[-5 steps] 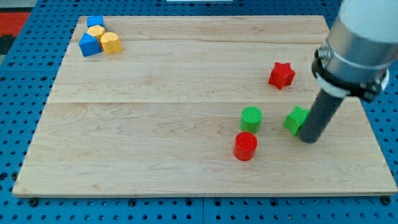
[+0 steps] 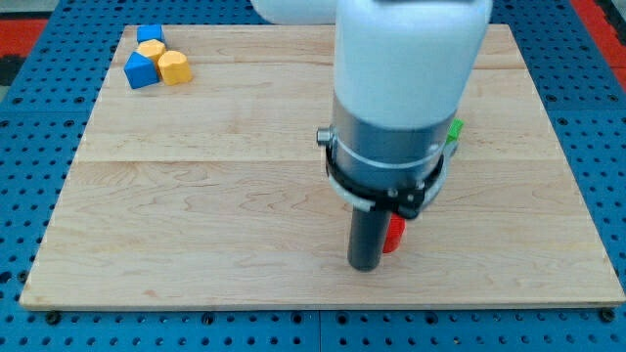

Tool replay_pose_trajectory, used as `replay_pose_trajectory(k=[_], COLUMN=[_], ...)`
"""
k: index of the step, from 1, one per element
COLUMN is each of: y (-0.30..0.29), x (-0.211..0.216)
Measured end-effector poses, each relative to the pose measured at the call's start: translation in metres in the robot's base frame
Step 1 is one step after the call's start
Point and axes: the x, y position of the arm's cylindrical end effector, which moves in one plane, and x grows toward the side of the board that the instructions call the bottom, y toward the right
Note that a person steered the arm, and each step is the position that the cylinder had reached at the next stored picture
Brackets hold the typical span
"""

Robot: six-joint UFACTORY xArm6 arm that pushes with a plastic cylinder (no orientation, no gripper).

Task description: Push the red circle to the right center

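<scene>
The red circle shows only as a sliver at the lower middle of the board, mostly hidden behind my rod. My tip rests on the board just left of it, touching or nearly touching its left side. The arm's white and grey body fills the middle of the view. A small piece of a green block shows at the arm's right edge. The red star and the green circle are hidden behind the arm.
At the view's top left, a blue block, a yellow block, a blue block and a yellow block sit in a tight cluster. The wooden board lies on a blue pegboard.
My tip has swung from the right of the green block to the left side of the red circle. The arm now covers the red star and the green blocks.
</scene>
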Motion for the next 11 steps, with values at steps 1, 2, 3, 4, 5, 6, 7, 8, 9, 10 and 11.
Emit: replay_pose_trajectory(k=[1,2,3,4,5,6,7,8,9,10,11], y=[0.022,0.022,0.022,0.029,0.017,-0.035,0.019,0.091,0.14,0.157,0.218], x=[-0.024,-0.082,-0.132,-0.136,-0.108,-0.064,-0.045,-0.105,-0.142,-0.132,-0.131])
